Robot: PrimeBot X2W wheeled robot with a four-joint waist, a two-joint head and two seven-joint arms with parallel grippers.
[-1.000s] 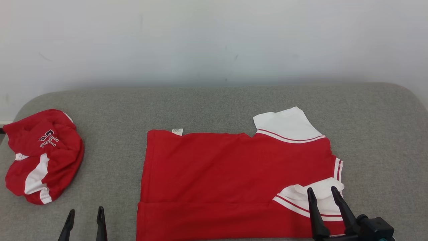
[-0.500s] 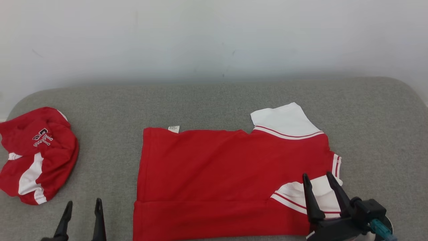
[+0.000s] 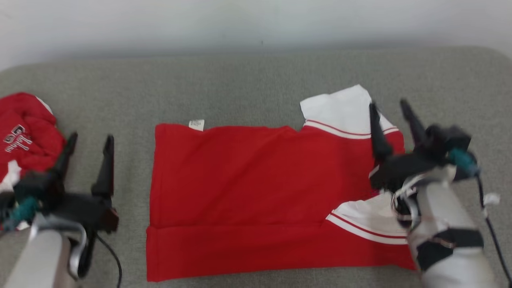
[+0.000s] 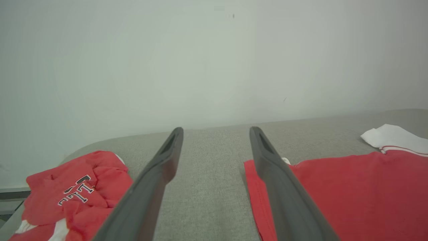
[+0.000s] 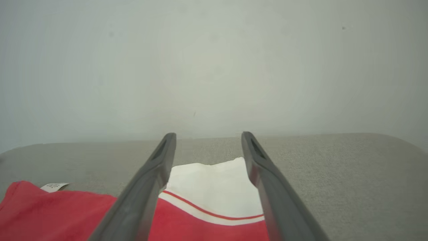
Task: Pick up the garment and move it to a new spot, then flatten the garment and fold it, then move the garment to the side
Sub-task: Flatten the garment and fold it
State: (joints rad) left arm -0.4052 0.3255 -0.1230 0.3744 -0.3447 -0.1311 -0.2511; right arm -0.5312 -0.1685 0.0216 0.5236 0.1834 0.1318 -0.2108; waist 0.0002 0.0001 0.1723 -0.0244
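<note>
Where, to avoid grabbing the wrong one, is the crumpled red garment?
In the head view, the crumpled red garment lies at the far left of the grey cushion, left of the left gripper, apart from the flat shirt.

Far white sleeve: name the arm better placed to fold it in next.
Right, probably: the right gripper is open over the far white sleeve; the left gripper is off the shirt at its opposite end.

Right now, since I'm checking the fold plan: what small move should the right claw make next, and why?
Probably lower the right claw onto the far white sleeve and close on it. The claw is open, empty, and hovers over that sleeve, which sticks out past the far edge of the flat red shirt, while the near sleeve already lies folded in.
</note>
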